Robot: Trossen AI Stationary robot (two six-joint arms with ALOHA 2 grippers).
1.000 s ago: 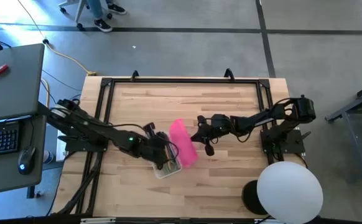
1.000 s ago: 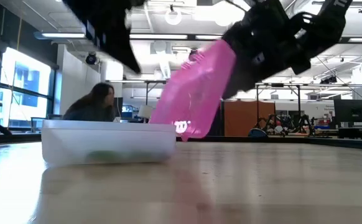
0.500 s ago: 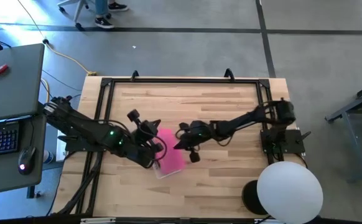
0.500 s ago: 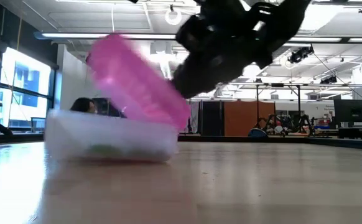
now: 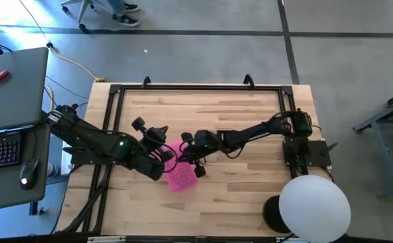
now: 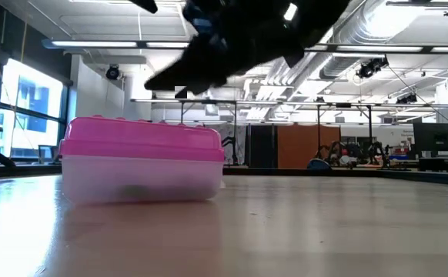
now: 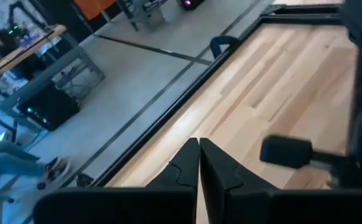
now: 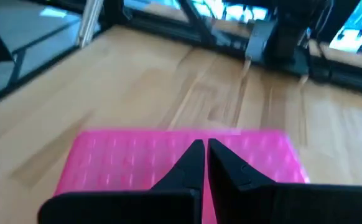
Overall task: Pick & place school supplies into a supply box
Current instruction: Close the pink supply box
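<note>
1. Small clear plastic supply box [image 6: 139,178] with bright pink lid [image 5: 180,175] down flat on top, sitting on the pale wooden table [image 5: 250,121] near its front middle; something green dimly inside.
2. Right gripper [image 8: 204,163] over the lid, fingers pressed together, holding nothing.
3. Left gripper [image 7: 199,167] raised well higher than the box, fingertips nearly touching, empty.
4. Risk — lid perhaps unlatched; a careless nudge could shove the light box or pop the lid up.
</note>
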